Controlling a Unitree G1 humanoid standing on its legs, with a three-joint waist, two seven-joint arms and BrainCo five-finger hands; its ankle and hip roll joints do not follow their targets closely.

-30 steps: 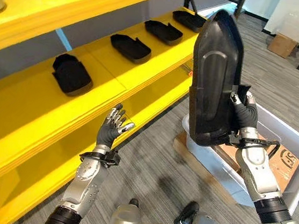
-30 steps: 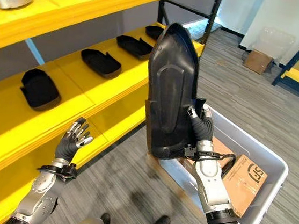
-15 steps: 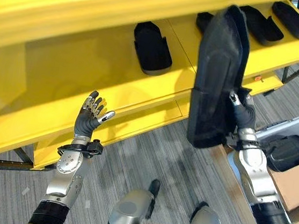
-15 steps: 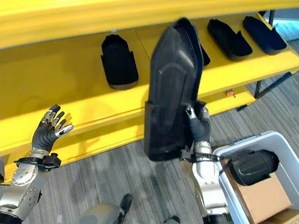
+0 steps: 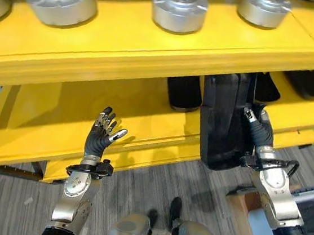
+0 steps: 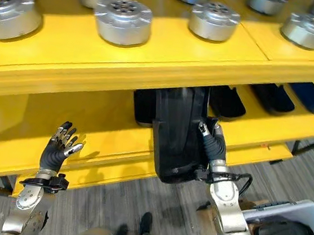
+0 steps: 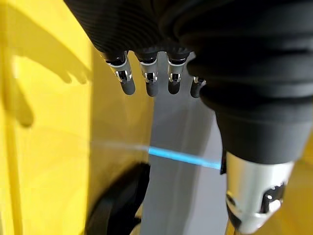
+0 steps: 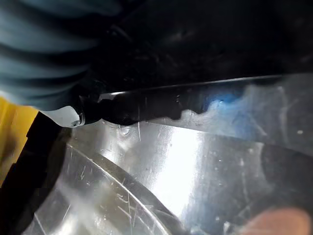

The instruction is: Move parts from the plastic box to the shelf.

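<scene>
Right robot hand clutching upright black part at yellow shelf, left robot hand spread

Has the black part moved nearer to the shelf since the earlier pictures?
Yes. The black part, in the right hand, now reaches under the upper board of the shelf; before it stood in front.

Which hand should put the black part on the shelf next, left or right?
Probably right. The right hand is already curled round the black part, held upright before the lower shelf. The left hand is open, holds nothing and is raised well to the side.
</scene>
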